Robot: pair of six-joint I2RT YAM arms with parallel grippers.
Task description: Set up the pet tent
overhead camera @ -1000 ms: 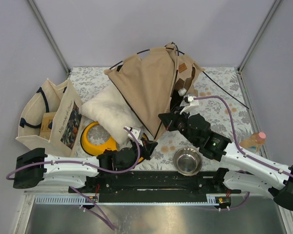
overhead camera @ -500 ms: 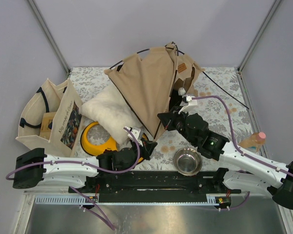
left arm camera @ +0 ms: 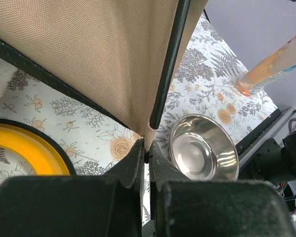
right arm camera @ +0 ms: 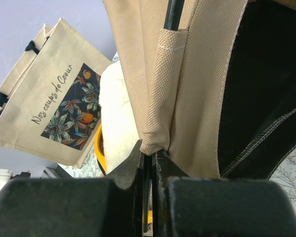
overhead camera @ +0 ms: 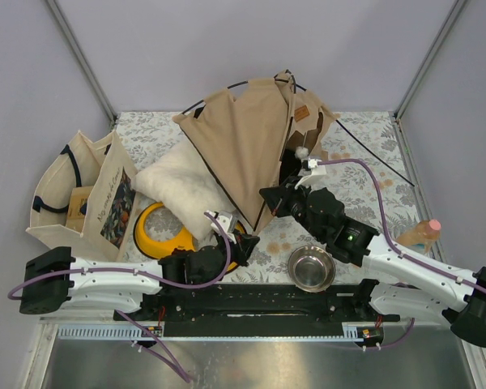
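Note:
The tan canvas pet tent lies half-folded at the table's middle, with thin black poles, a brown label and a white pompom. My left gripper is at the tent's near corner; in the left wrist view it is shut on the canvas tip, just below a black pole. My right gripper is at the tent's right edge. In the right wrist view it is shut on the lower end of a canvas pole sleeve, beside the black floor.
A cream printed tote bag stands at the left, with a white fluffy cushion and a yellow ring beside it. A steel bowl sits near the front. An orange bottle stands at the right edge. A black tent pole crosses the back right.
My right gripper has shifted slightly left and away with the tent's edge. The left gripper has barely moved, still on the corner.

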